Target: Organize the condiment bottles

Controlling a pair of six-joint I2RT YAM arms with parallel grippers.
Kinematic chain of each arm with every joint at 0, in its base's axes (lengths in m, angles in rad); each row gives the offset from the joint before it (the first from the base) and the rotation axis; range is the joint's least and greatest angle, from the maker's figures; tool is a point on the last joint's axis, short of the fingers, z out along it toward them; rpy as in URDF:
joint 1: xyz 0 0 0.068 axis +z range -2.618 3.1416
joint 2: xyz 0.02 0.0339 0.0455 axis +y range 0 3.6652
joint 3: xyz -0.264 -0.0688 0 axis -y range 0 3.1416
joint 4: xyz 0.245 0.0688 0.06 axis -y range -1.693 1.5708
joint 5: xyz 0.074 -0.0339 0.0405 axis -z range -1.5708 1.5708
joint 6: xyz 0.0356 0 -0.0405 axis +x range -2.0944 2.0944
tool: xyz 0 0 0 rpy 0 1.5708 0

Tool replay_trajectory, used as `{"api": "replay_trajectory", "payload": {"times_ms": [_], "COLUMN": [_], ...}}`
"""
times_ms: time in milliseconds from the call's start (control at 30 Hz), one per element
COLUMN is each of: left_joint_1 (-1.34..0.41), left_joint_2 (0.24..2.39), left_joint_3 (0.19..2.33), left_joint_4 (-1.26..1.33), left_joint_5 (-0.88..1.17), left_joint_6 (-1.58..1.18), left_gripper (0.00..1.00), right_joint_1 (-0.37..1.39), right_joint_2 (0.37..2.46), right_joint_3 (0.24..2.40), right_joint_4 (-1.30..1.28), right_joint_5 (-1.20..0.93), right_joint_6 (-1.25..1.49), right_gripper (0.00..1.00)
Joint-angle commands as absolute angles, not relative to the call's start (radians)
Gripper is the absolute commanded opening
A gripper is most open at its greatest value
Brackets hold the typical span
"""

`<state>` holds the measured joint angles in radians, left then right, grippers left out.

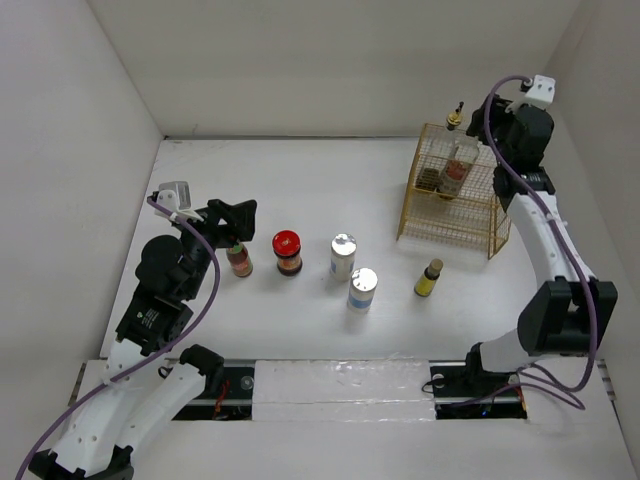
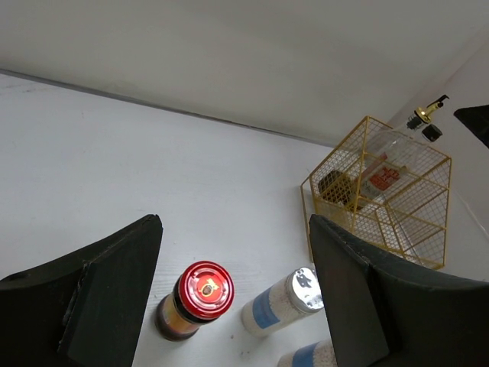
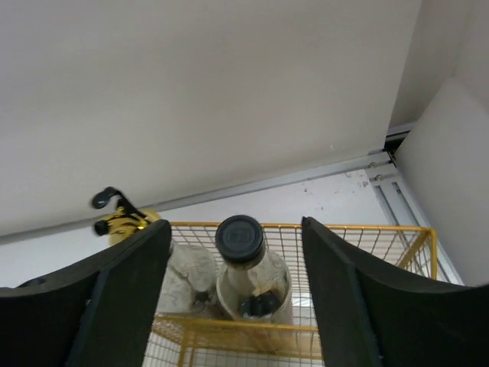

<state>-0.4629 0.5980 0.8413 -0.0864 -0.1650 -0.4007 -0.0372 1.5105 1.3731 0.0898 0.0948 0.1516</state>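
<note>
1. Nearest: front silver-topped cylinder (image 1: 362, 289), upright on the worktop (image 1: 300, 180). The small yellow bottle (image 1: 429, 278) stands to its right, apart.
2. Next row, left to right: red-labelled bottle (image 1: 239, 260), red-lidded jar (image 1: 287, 252), back silver-topped cylinder (image 1: 343, 256). All are upright with gaps between them.
3. The left tool (image 2: 234, 220) hangs high above the worktop. Its jaws are apart with nothing between them. Cannot tell whether it touches the red-labelled bottle.
4. Gold wire basket (image 1: 450, 225) at far right. The black-capped sauce bottle (image 3: 240, 238) stands upright inside it, with the gold-spouted clear bottle (image 3: 122, 220) beside it.
5. The right tool (image 3: 234, 223) is above the basket, jaws spread on either side of the black cap with gaps showing, gripping nothing.
</note>
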Motion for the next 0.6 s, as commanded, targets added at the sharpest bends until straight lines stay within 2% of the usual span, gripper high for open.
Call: {"api": "replay_trajectory", "payload": {"times_ms": [0, 33, 100, 133, 200, 233, 300, 333, 433, 467, 567], "left_joint_1": [-0.463, -0.463, -0.463, -0.463, -0.463, -0.463, -0.463, -0.463, -0.463, -0.463, -0.463], "left_joint_2": [0.597, 0.597, 0.597, 0.606, 0.606, 0.606, 0.606, 0.606, 0.606, 0.606, 0.597], "left_joint_3": [0.838, 0.838, 0.838, 0.838, 0.838, 0.838, 0.838, 0.838, 0.847, 0.847, 0.847], "left_joint_4": [-0.034, -0.034, -0.034, -0.034, -0.043, -0.043, -0.043, -0.043, -0.063, -0.063, -0.093], "left_joint_5": [-0.163, -0.163, -0.172, -0.172, -0.172, -0.172, -0.187, -0.207, -0.245, -0.28, -0.363], "left_joint_6": [-0.405, -0.405, -0.405, -0.405, -0.405, -0.405, -0.414, -0.414, -0.443, -0.452, -0.5], "left_gripper": [0.74, 0.74, 0.74, 0.74, 0.74, 0.74, 0.74, 0.74, 0.74, 0.74, 0.74], "right_joint_1": [0.009, 0.024, 0.063, 0.115, 0.181, 0.258, 0.333, 0.366, 0.466, 0.515, 0.618], "right_joint_2": [1.392, 1.343, 1.299, 1.281, 1.258, 1.249, 1.258, 1.258, 1.287, 1.299, 1.368], "right_joint_3": [1.321, 1.263, 1.197, 1.166, 1.089, 1.069, 1.057, 1.048, 1.048, 1.048, 1.117], "right_joint_4": [0.156, 0.173, 0.196, 0.196, 0.21, 0.21, 0.172, 0.154, 0.094, 0.08, 0.042], "right_joint_5": [0.123, 0.123, 0.075, 0.055, 0.017, -0.003, -0.017, -0.037, -0.125, -0.211, -0.276], "right_joint_6": [0.189, 0.202, 0.218, 0.23, 0.242, 0.251, 0.232, 0.232, 0.206, 0.192, 0.132], "right_gripper": [0.73, 0.59, 0.43, 0.25, 0.14, 0.12, 0.12, 0.15, 0.43, 0.57, 0.68]}}
